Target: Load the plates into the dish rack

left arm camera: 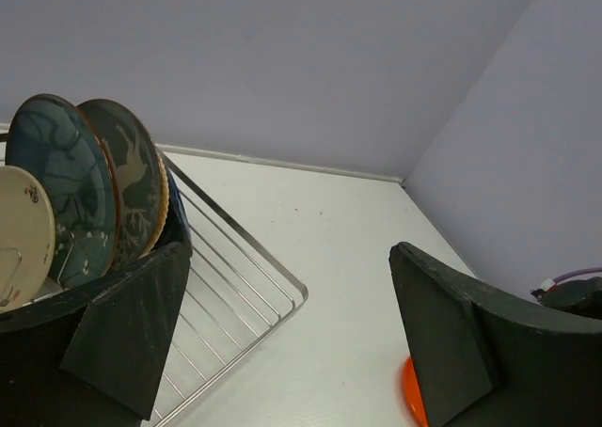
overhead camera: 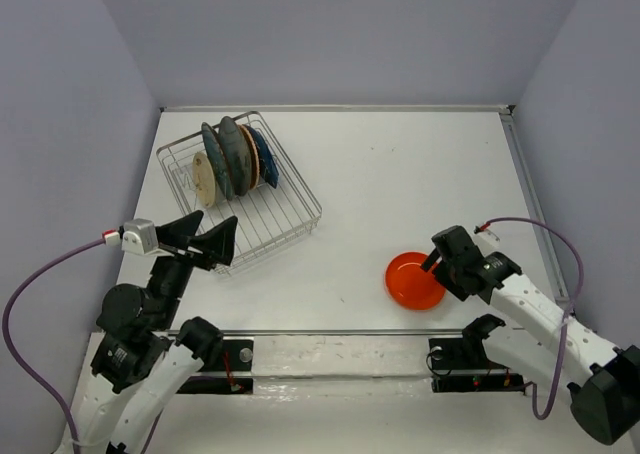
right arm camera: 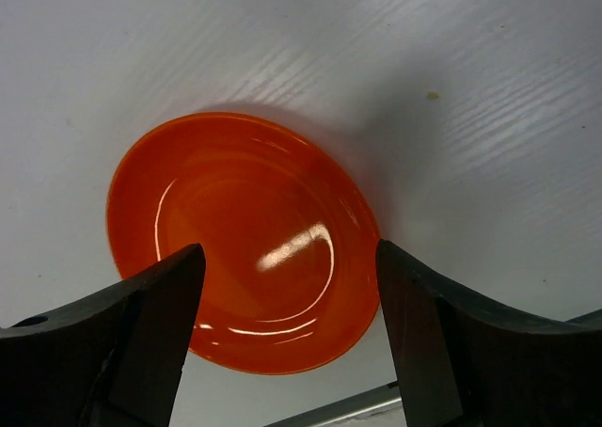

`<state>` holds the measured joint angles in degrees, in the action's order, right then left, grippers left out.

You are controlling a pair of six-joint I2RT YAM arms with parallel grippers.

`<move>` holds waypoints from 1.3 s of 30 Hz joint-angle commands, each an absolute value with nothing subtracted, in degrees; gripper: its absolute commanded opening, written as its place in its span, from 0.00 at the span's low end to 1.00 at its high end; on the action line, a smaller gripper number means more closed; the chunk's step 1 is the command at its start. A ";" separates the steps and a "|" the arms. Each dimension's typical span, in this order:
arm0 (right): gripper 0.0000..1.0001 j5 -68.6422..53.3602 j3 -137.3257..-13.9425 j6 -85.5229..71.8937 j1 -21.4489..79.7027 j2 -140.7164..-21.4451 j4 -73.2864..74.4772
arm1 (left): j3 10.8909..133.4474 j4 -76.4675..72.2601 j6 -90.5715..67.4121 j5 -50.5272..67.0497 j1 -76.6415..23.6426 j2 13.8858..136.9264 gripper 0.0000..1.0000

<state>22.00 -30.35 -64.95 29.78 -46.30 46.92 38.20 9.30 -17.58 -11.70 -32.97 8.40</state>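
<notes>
White table, grey walls: five plates stand in the rack at far left.
Orange plate lies flat at near right, right gripper open just above it; left gripper wide open at the rack's near edge.

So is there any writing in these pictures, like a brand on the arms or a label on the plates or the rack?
No readable text anywhere.
orange-red plate: plain glaze, no lettering.
cream plate in the dish rack: a few small dark marks, too small to tell whether they are letters.
teal plate and grey plate: painted patterns only.
left arm and right arm: no legible label or number.
</notes>
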 commanded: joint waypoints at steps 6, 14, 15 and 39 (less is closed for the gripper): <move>0.91 18.82 -31.30 -66.97 25.15 -56.50 46.15 | 38.06 7.21 -16.35 -12.04 -35.42 5.63 0.99; 0.74 14.17 -27.43 -68.20 24.61 -53.44 41.06 | 38.14 7.03 -16.35 -12.39 -36.30 5.54 0.99; 0.72 12.93 -26.55 -68.12 24.61 -53.09 37.83 | 38.14 7.03 -16.35 -12.31 -36.30 5.54 0.99; 0.37 0.88 -20.57 -54.49 24.61 -68.82 1.67 | 38.32 7.47 -17.84 -9.42 -33.05 17.66 0.99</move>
